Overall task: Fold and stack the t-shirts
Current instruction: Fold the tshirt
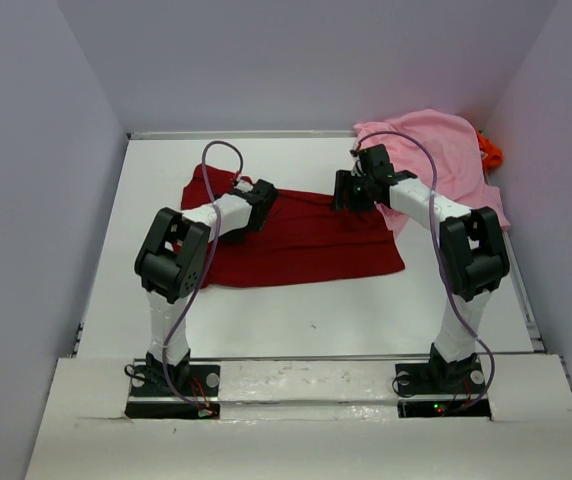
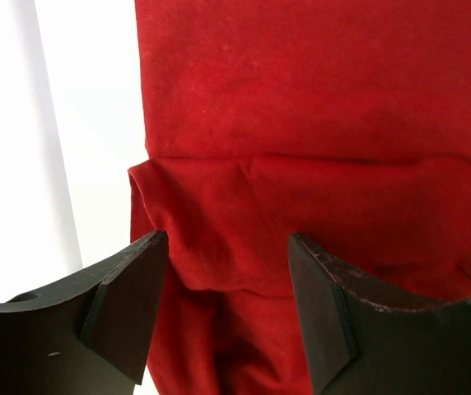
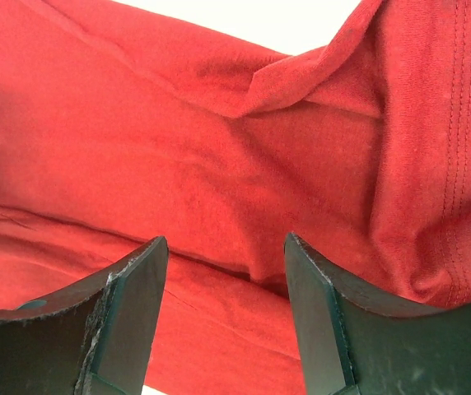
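Note:
The dark red t-shirt (image 1: pixel 306 245) lies partly folded across the middle of the table. My left gripper (image 1: pixel 262 200) hovers over its left part, jaws open, with a raised fold of red cloth (image 2: pixel 227 247) between them. Over the shirt's upper right part hangs my right gripper (image 1: pixel 349 192), also open, above a crease in the red cloth (image 3: pixel 227 255). A light pink t-shirt (image 1: pixel 446 160) is heaped at the back right corner. Behind it a bit of the bright orange t-shirt (image 1: pixel 490 150) peeks out against the right wall.
White walls close in the table (image 1: pixel 166 290) on the left, back and right. Purple cables (image 1: pixel 221 165) loop over both arms. The arm bases (image 1: pixel 171 385) sit on the near edge.

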Motion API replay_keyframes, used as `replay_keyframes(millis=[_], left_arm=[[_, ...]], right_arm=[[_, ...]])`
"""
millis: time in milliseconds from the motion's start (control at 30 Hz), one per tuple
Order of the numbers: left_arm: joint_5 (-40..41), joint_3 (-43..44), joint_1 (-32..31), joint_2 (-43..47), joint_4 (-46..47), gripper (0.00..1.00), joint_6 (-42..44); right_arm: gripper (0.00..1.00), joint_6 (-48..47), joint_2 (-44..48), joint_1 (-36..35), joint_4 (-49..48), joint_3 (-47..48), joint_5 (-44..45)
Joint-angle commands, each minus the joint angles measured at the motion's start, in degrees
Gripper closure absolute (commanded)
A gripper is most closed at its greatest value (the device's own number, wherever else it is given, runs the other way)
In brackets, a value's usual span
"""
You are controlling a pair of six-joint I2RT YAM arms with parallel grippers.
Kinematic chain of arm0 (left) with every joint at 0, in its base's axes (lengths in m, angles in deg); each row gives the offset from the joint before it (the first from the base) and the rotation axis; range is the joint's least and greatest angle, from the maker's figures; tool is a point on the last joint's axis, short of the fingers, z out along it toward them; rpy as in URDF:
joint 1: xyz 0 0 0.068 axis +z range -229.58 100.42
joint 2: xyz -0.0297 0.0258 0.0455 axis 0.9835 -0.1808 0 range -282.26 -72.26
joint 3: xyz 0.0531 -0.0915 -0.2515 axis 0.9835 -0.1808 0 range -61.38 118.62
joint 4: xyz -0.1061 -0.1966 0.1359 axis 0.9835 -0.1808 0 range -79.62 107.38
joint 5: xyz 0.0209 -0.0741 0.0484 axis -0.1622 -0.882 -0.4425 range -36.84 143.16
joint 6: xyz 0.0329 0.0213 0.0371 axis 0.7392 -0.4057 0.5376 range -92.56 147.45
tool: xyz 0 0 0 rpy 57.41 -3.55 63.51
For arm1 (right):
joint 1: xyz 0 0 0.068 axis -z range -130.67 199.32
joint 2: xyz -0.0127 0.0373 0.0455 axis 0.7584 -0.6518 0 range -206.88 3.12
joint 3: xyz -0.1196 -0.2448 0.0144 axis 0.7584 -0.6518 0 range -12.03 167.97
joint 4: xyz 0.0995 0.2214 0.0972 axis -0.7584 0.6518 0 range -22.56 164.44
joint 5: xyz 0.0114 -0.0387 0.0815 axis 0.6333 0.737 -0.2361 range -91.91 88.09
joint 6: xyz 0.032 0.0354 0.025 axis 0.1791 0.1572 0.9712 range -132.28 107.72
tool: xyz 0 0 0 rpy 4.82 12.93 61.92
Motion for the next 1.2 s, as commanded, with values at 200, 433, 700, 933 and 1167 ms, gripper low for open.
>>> replay_keyframes(millis=[200,433,700,933,1167], left_arm=[[0.5,-4.3,-2.1,4.0,-1.4,0.28,-0.9],[-1.3,-5.8,-2.7,0.9,-1.2,0.30,-0.6],[-2.0,-5.9,-2.5,-2.9,0.8,0.57,0.6],[-2.0,-6.2,-2.5,-3.4,1.8,1.00,0.7],[0.6,-5.6,-2.5,-0.9,1.6,1.00,0.2]], right_arm=[[0.36,-0.5,1.8,0.1,-2.2,0.4,-0.1],[0.36,-0.5,2.4,0.1,-2.2,0.1,0.2],[0.36,-0.5,2.6,0.1,-2.4,0.0,-0.2],[0.36,-0.5,2.6,0.1,-2.4,0.0,-0.3],[0.36,-0.3,2.7,0.1,-2.6,-0.2,-1.0]])
